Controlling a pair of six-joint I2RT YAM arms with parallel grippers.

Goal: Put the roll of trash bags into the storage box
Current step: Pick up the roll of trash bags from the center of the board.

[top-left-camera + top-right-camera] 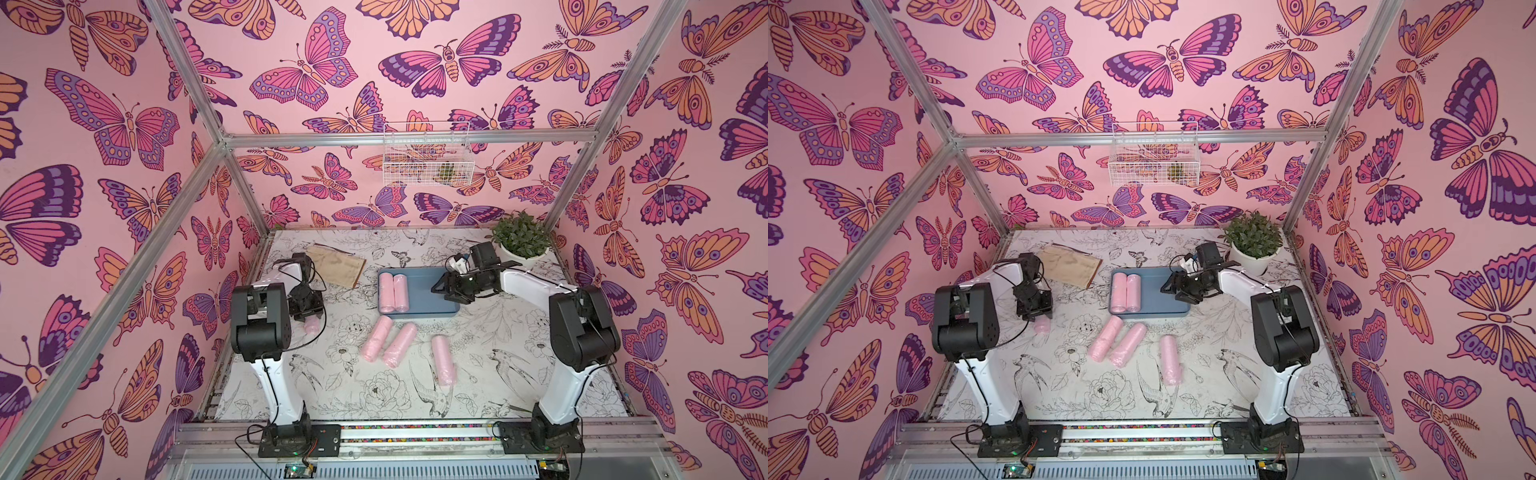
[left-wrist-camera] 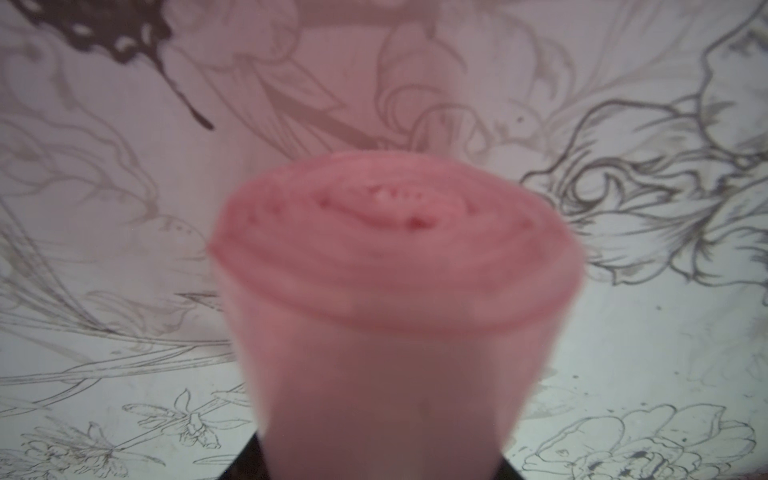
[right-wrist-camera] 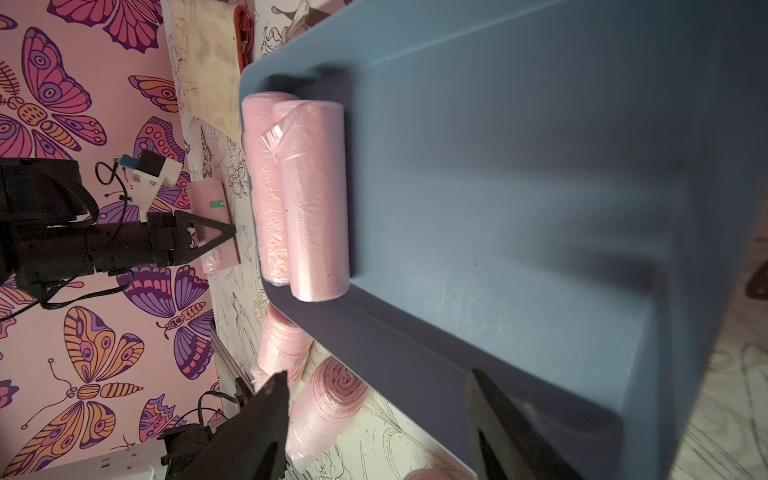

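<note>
The left hand (image 1: 309, 318) is pressed together on a pink roll of trash bags (image 1: 311, 327), pinching it near the left edge of the bench (image 1: 498, 374). In the left wrist view the roll's spiral end (image 2: 395, 232) faces the camera, blurred. Whether it is clear of the bench I cannot tell.

The storage box (image 1: 428, 291) lies well apart, toward the middle. Two pink rolls (image 1: 392, 293) lie side by side in its end nearest the left hand. The right hand (image 1: 440, 289) hovers over the other end, its jaws spread and holding nothing.

Three loose rolls (image 1: 400, 345) lie on the bench in front of the box. A brown paper sheet (image 1: 336, 266) lies behind the left hand, a potted plant (image 1: 519, 239) stands in the far right corner, and a white wire basket (image 1: 426, 153) hangs on the back wall.
</note>
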